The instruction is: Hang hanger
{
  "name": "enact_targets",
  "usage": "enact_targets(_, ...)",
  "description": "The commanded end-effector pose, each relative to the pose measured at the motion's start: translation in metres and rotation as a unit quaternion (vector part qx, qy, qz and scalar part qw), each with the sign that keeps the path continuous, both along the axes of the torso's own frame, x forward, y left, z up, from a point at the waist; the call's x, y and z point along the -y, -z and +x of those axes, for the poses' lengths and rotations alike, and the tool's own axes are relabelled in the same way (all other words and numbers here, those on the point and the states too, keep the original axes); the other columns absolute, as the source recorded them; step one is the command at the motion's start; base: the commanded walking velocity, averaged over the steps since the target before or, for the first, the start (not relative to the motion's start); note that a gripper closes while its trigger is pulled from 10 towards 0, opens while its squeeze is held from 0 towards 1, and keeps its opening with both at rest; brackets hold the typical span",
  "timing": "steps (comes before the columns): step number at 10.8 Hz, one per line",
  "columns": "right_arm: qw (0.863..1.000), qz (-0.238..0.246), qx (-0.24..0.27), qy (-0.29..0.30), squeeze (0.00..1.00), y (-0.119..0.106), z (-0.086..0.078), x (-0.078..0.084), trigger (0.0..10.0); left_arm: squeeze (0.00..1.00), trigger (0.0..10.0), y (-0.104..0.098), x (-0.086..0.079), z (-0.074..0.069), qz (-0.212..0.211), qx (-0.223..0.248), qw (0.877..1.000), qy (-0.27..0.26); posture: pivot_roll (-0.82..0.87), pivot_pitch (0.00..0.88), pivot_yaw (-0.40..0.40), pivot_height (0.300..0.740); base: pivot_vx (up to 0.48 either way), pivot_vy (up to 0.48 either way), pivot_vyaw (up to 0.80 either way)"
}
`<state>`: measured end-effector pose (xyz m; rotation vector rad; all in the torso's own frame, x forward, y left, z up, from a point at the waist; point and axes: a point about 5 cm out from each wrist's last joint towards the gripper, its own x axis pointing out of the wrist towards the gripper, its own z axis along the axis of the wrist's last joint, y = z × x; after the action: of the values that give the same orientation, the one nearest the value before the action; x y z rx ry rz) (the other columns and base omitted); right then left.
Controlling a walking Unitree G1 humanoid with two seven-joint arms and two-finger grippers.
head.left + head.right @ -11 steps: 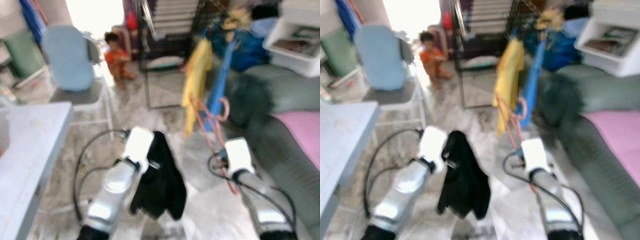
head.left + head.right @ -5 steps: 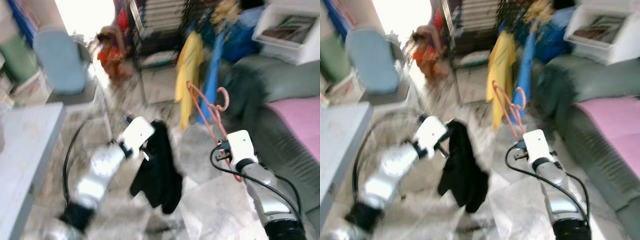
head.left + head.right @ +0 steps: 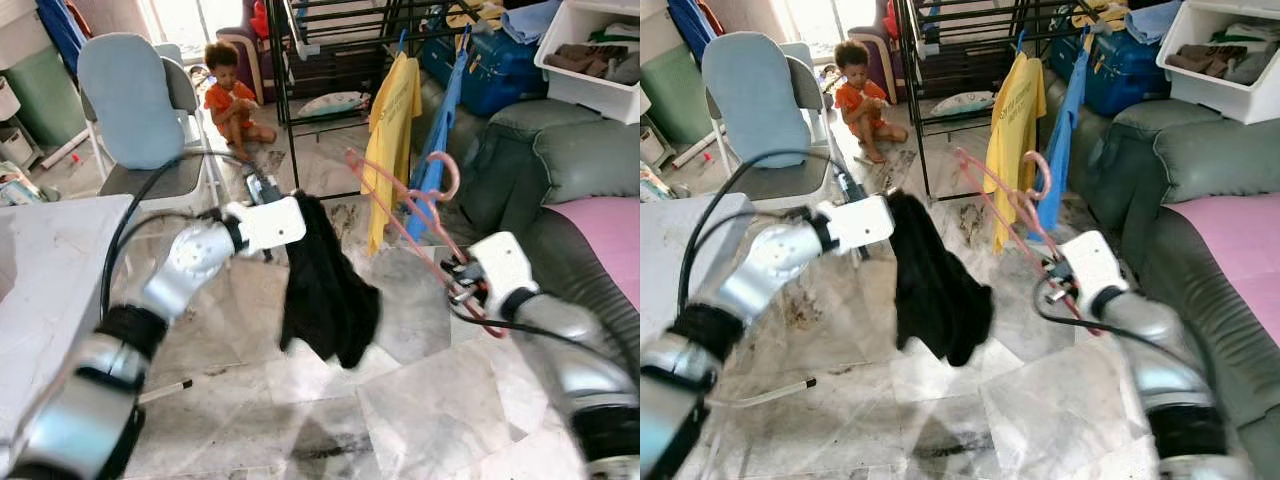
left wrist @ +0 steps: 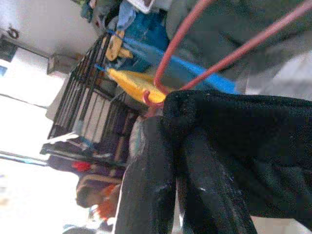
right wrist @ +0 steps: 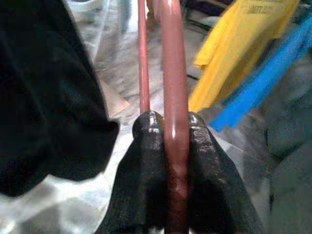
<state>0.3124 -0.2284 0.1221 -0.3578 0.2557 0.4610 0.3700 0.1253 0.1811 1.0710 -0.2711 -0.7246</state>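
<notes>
— Two grippers busy? What's each got?
— Yep. Right gripper [image 5: 168,129] fingers clamped on the pink hanger [image 3: 420,205], held up over the marble floor [image 3: 420,400], hook end toward the drying rack [image 3: 330,20]. Left gripper [image 4: 170,131] pinched shut on a black garment [image 3: 325,290], which hangs down betw. the arms, just left of the hanger.
— Rack contents?
— Yellow shirt [image 3: 392,130] & blue cloth [image 3: 440,125] hanging. Child in orange [image 3: 232,95] sits on floor behind, nr a blue chair [image 3: 130,100]
</notes>
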Motion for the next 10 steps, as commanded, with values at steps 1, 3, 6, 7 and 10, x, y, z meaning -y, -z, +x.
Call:
enact_targets(1, 0.999, -0.001, 0.003, -0.051, 0.00, -0.016, -0.004, 0.004, 10.0, 0.00, 10.0, -0.003, -0.014, 0.010, 0.048, 0.031, 0.998, -0.034, -0.11, 0.000, 0.064, 0.740, 0.000, 0.000, 0.00)
enact_targets(3, 0.993, -0.034, -0.028, -0.112, 0.00, -0.026, -0.014, 0.021, 10.0, 0.00, 10.0, 0.002, -0.025, 0.021, 0.090, 0.026, 0.991, -0.092, -0.11, 0.000, 0.060, 0.740, 0.000, 0.000, 0.00)
enact_targets(6, 0.977, -0.019, -0.090, -0.194, 0.00, -0.039, -0.036, 0.028, 10.0, 0.00, 10.0, 0.002, -0.025, 0.026, 0.066, 0.032, 0.990, -0.121, -0.13, 0.000, 0.064, 0.740, 0.000, 0.000, 0.00)
enact_targets(7, 0.968, -0.014, -0.121, -0.221, 0.00, -0.037, -0.045, 0.028, 10.0, 0.00, 10.0, 0.001, -0.020, 0.026, 0.055, 0.028, 0.992, -0.114, -0.13, 0.000, 0.065, 0.740, 0.000, 0.000, 0.00)
enact_targets(10, 0.954, -0.010, -0.168, -0.249, 0.00, -0.029, -0.059, 0.025, 10.0, 0.00, 10.0, -0.002, -0.020, 0.027, 0.042, 0.032, 0.991, -0.120, -0.13, 0.000, 0.069, 0.740, 0.000, 0.000, 0.00)
